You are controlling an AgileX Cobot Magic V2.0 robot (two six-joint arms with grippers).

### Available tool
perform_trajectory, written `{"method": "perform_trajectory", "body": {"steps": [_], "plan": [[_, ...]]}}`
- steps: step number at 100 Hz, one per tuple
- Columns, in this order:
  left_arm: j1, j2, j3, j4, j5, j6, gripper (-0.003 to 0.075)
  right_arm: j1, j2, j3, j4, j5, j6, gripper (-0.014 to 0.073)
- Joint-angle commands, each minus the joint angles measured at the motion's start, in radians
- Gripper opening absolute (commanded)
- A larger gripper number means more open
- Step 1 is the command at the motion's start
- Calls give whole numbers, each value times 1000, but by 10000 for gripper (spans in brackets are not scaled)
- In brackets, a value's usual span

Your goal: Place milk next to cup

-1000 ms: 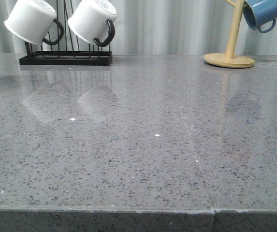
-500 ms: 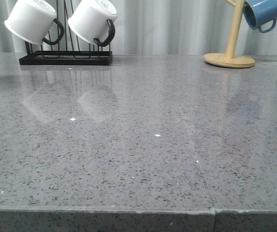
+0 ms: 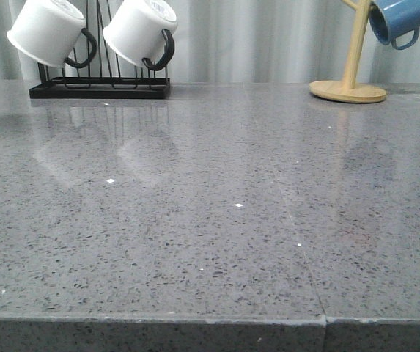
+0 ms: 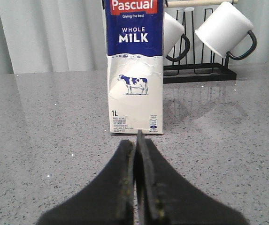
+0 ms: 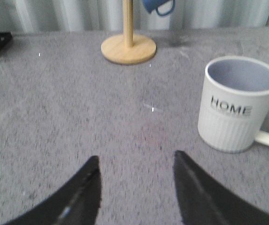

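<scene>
Milk [image 4: 135, 70] stands upright and untouched at the counter's [image 3: 210, 220] left edge, just ahead of the left gripper [image 4: 136, 140], whose jaws are pressed together. Right gripper [image 5: 136, 164], jaws spread, faces the cup [image 5: 237, 105]. Nothing is done yet; grasping and carrying remain.

A big grey speckled table [image 3: 217, 220] is shiny, with little bright spots of light on it. Behind it hangs a pale curtain [image 3: 268, 37] with long straight folds.
</scene>
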Motion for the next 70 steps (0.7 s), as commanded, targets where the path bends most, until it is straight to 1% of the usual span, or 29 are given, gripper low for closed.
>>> {"method": "perform_trajectory", "body": {"steps": [1,11,21,31,47,70], "plan": [[6,-29,61,0,-85,-3,-20,0,39,-38,5,-170,0,447],[6,-29,61,0,-85,-3,-20,-3,71,-38,5,-268,0,447],[6,-29,61,0,-85,-3,-20,-37,112,-38,5,-344,0,447],[6,-29,61,0,-85,-3,-20,-120,151,-38,5,-381,0,447],[6,-29,61,0,-85,-3,-20,-277,207,-36,5,-385,0,447],[6,-29,61,0,-85,-3,-20,-353,308,22,5,-485,0,447]]}}
